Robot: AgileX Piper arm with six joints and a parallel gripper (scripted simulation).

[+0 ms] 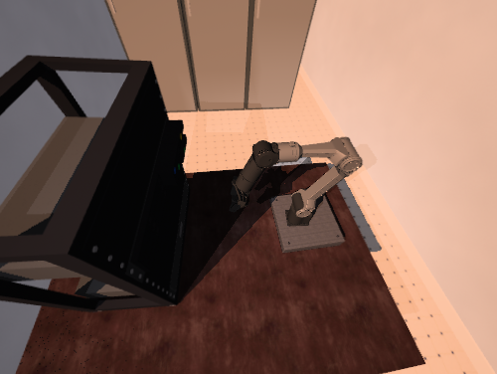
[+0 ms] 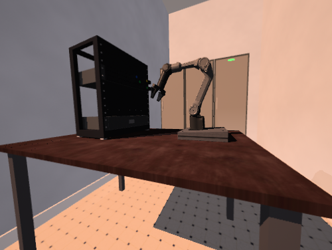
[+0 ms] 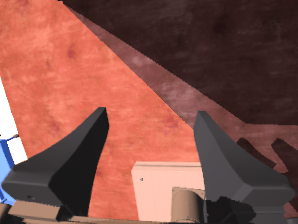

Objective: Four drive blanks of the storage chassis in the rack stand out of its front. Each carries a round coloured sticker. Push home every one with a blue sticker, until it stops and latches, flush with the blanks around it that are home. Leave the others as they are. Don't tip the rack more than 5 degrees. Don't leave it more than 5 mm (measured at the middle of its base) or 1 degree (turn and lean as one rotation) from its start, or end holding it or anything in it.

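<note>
The black rack [image 1: 99, 189] stands on the dark wooden table; it also shows in the exterior view [image 2: 109, 90]. On its dark front I see small stickers: a blue one [image 2: 136, 77], a green one [image 2: 139, 81] and an orange one [image 2: 147, 81] on a blank that stands out at the front's right edge. My gripper [image 2: 156, 94] hangs open and empty just in front of the rack's front, pointing down, a little below the orange sticker. In the wrist view the open fingers frame only the table top and the arm's base plate [image 3: 167, 187].
The arm's grey base plate [image 1: 308, 226] sits on the table to the right of the rack. The table's edges run close behind the base. Closet doors [image 1: 219, 50] stand on the far wall.
</note>
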